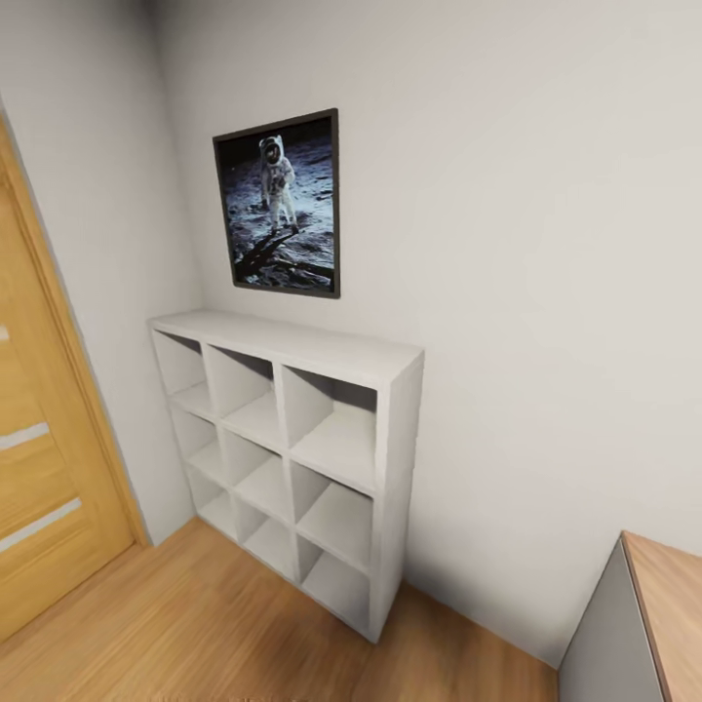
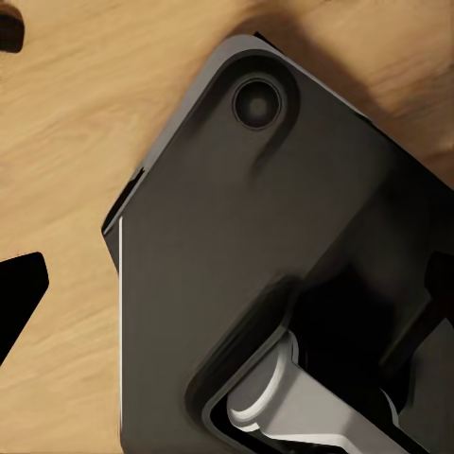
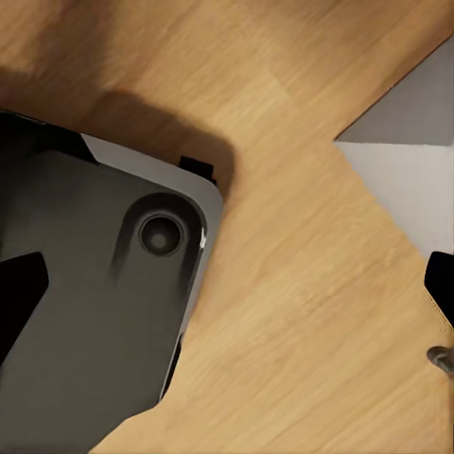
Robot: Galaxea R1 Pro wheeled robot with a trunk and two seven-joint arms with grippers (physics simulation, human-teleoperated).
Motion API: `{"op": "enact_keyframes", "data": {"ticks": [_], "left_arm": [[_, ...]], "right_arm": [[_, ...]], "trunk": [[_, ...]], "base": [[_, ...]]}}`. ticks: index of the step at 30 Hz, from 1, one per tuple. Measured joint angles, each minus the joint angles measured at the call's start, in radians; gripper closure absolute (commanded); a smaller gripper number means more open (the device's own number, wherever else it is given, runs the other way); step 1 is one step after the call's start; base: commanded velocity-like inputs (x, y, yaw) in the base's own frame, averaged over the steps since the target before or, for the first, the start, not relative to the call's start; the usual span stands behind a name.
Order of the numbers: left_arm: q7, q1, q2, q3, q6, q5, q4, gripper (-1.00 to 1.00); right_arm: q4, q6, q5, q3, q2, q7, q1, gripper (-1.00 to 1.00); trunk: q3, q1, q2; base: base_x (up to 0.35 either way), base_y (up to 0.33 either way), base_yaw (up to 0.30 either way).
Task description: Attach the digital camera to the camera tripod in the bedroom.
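Observation:
The digital camera and the camera tripod are out of view. In the left wrist view, my left gripper [image 2: 227, 298] hangs over my own dark base [image 2: 246, 218] and the light wood floor [image 2: 76, 142]. A black fingertip [image 2: 19, 303] sits at each side edge of the picture, and nothing lies between the fingers. My right gripper [image 3: 227, 298] is open too, its black fingertips [image 3: 19, 303] far apart over the base [image 3: 85, 312] and the floor [image 3: 303, 312]. It holds nothing.
Ahead, a white cube shelf [image 1: 292, 346] stands against a white wall under a framed astronaut poster [image 1: 280, 203]. A wooden door [image 1: 34, 487] is at the left. A grey, wood-topped cabinet [image 1: 673, 604] juts in at the lower right, its grey side [image 3: 416, 161] close to my right gripper.

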State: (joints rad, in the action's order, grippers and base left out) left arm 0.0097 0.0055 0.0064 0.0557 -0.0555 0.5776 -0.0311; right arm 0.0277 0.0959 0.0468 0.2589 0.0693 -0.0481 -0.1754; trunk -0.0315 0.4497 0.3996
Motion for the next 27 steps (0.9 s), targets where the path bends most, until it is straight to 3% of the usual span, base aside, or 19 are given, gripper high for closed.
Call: {"op": "enact_keyframes", "data": {"ticks": [27], "left_arm": [[-0.001, 0.000, -0.001, -0.007, 0.000, -0.001, -0.001, -1.00]], "right_arm": [[0.000, 0.008, -0.002, -0.004, 0.002, 0.000, 0.000, -1.00]], "trunk": [[0.000, 0.000, 0.000]], "base": [[0.000, 0.000, 0.277]]}}
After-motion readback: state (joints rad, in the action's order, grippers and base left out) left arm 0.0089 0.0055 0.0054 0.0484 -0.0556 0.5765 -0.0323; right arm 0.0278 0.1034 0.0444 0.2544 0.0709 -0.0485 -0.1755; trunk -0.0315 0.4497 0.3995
